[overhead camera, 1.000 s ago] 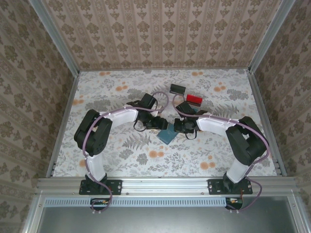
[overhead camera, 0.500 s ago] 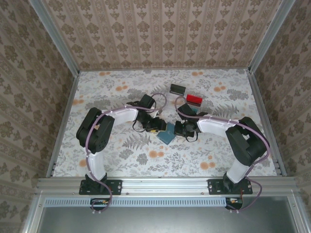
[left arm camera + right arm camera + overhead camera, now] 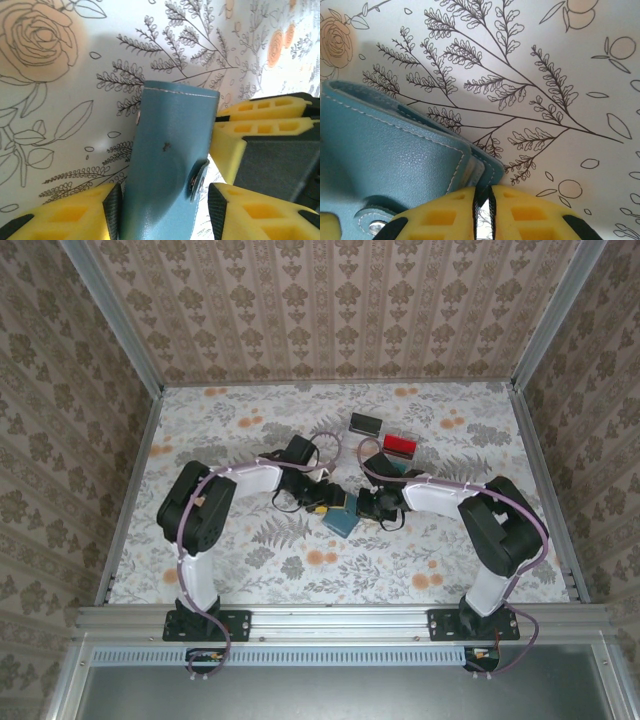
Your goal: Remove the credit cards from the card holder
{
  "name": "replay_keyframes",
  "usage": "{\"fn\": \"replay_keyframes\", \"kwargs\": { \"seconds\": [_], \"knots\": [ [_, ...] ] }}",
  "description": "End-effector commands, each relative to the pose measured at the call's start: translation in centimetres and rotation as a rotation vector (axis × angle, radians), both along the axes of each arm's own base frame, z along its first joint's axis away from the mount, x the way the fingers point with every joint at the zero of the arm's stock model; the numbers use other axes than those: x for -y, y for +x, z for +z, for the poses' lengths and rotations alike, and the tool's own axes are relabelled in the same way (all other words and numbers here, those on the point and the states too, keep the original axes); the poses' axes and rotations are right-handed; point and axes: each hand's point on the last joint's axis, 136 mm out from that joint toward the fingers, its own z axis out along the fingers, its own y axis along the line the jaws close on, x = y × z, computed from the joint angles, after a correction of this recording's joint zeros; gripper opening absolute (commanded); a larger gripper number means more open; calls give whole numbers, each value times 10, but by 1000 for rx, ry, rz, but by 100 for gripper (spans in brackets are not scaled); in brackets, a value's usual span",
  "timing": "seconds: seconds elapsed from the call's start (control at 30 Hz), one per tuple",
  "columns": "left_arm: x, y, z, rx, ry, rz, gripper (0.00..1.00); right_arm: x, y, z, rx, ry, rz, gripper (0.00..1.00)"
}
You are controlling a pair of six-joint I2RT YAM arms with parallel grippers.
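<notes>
On the table [image 3: 230,425], right gripper [image 3: 483,199] pinches the wallet [image 3: 395,150] corner; left gripper [image 3: 164,202] straddles it, fingers apart, clamping unclear

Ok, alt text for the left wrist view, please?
A teal wallet sits between the left tool's yellow fingers, its metal snap seen edge-on at the right. The right tool pinches the wallet's right edge. Floral table cover behind.

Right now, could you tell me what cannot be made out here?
Pocket contents: both wrist views, covered by the folded card holder.
Its near end: left wrist, cut by the bottom edge.
Which layer the right gripper pinches: right wrist, hidden between the jaws; top external, too small.
</notes>
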Motion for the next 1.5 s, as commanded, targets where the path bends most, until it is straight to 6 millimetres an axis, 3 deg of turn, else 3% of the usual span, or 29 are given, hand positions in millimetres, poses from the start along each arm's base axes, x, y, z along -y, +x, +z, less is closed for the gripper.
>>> {"fn": "replay_keyframes", "kwargs": {
  "seconds": [0.0,0.47,0.8,1.03,1.1,1.27,1.47],
  "knots": [
    [11,7,33,55,-118,6,47,-3,1,-9,-19,8,-21,19],
    [5,2,35,47,-150,4,29,-4,4,-5,10,24,-18,19],
    [9,-2,33,38,-156,-20,37,-12,7,2,33,69,-6,20],
    [7,2,31,46,-143,-7,18,-11,8,11,50,70,-6,21],
    [5,7,36,67,-144,3,10,-11,13,22,98,79,-2,24],
    [-14,20,46,152,-97,69,2,-6,22,47,200,100,8,38],
    [-45,38,50,220,-49,198,0,-33,23,69,212,240,79,63]
  ]
}}
